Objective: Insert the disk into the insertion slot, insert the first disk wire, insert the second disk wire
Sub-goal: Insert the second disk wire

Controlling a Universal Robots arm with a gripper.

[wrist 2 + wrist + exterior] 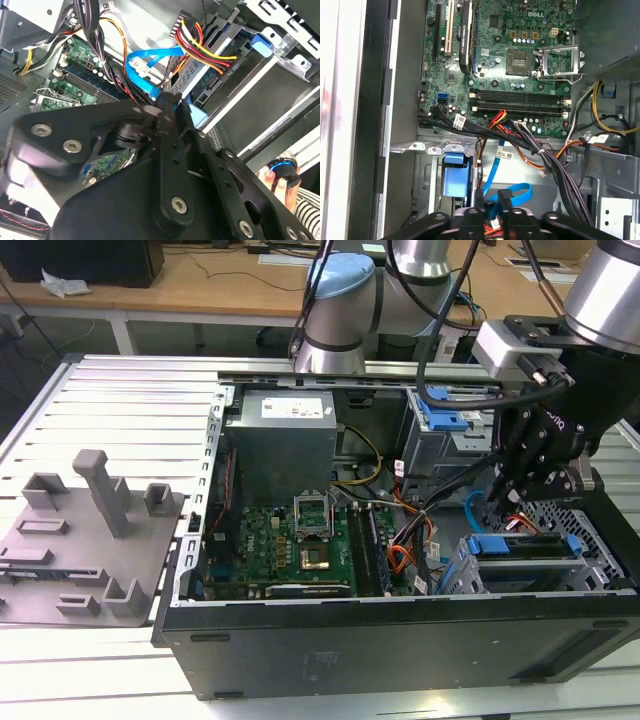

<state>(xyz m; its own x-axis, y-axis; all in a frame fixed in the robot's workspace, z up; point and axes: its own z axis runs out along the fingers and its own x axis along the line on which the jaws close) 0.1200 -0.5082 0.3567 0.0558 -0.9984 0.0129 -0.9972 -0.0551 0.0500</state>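
The disk (525,548), silver in a bright blue frame, lies inside the insertion slot (603,532), the low perforated grey cage at the exterior view's right. In the second wrist view the disk (220,80) has a plug of red, yellow and black wires (200,45) against its rear edge. My gripper (508,508) hangs just above the cage's back end. Its black fingers (165,150) are coming together at the gripper's tip (172,102), not yet shut on the dark plug end of the second disk wire (142,70), a flat light-blue cable looping up from the motherboard. The same cable (492,170) curls beside the gripper (491,207).
The open computer case holds a green motherboard (290,540), a grey power supply (280,440) and a taller grey bay with a blue latch (445,420). Black and orange cable bundles (540,150) cross near the cage. A hand (280,182) holds a small device. Grey fixtures (90,530) stand on the table.
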